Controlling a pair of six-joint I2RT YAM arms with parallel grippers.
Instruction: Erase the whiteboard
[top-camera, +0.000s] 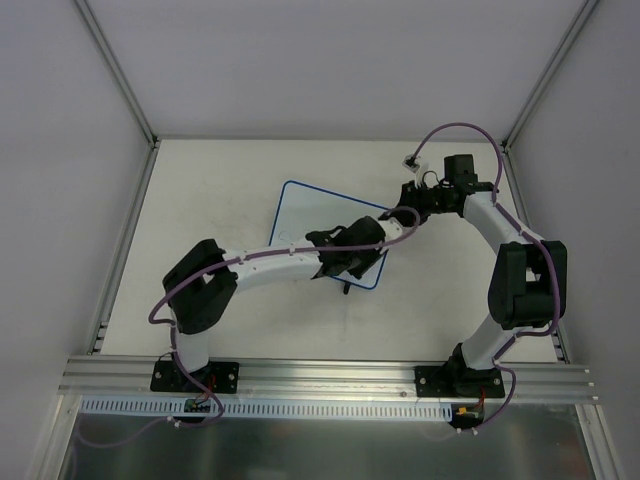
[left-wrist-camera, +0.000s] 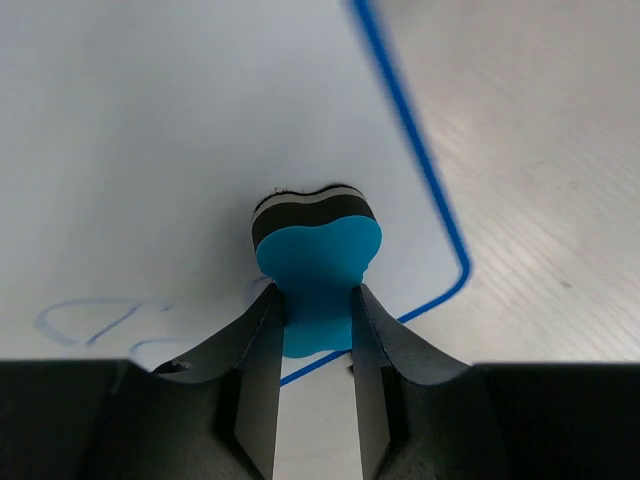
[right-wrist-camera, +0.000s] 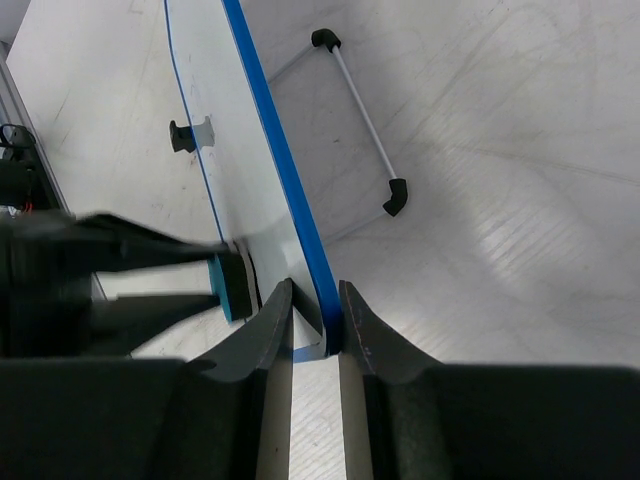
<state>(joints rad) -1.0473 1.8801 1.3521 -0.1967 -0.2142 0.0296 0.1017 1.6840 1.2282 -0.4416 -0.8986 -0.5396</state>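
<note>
Thin, stiff, probably light whiteboard: right gripper pinched its blue rim; left gripper pinched the eraser, which jutted beyond its fingertips.

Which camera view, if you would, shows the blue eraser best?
Left wrist: the eraser sits centred, held by the left gripper. The right wrist view shows only its edge; the top view hides it.

pale walls enclose a cream, perhaps scuffed table.
</note>
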